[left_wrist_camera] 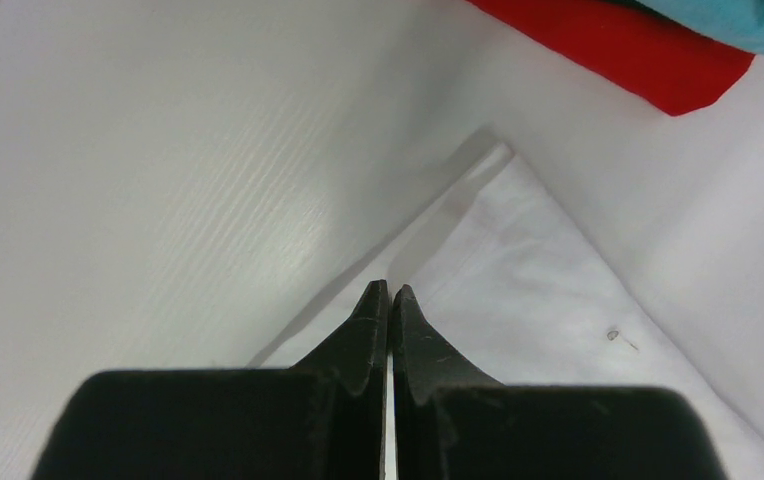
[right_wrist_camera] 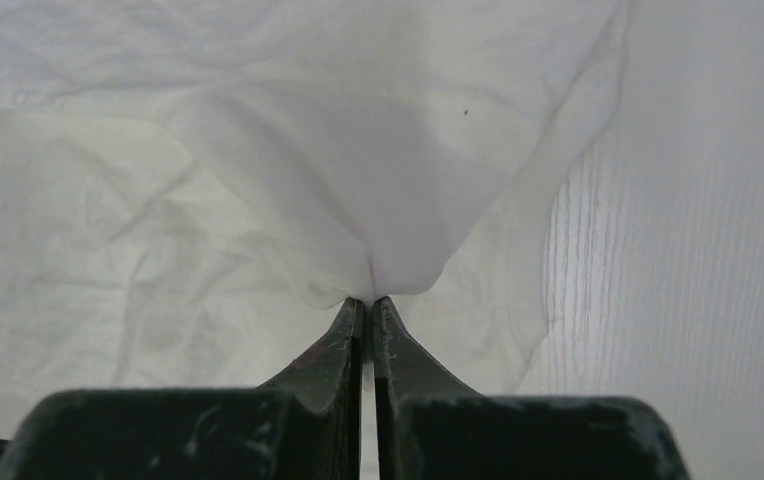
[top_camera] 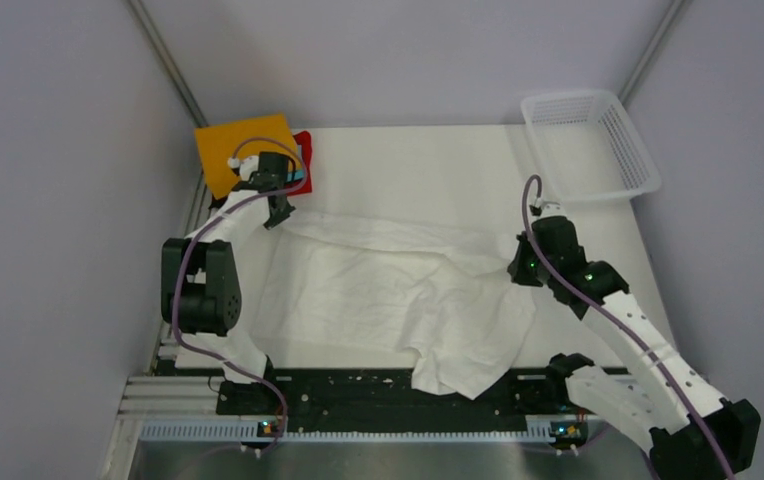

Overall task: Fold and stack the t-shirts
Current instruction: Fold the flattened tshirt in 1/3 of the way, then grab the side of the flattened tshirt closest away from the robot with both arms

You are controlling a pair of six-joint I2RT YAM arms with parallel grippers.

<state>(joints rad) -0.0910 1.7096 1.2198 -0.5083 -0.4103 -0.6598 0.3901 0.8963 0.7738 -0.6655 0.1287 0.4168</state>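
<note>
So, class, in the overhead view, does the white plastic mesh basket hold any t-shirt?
No, the white plastic mesh basket shows only its own bare mesh floor.

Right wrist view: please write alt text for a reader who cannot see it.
Black jaws, shut, pinch a raised fold of the white t-shirt. Crumpled cloth spreads left; bare white table lies right.
</note>
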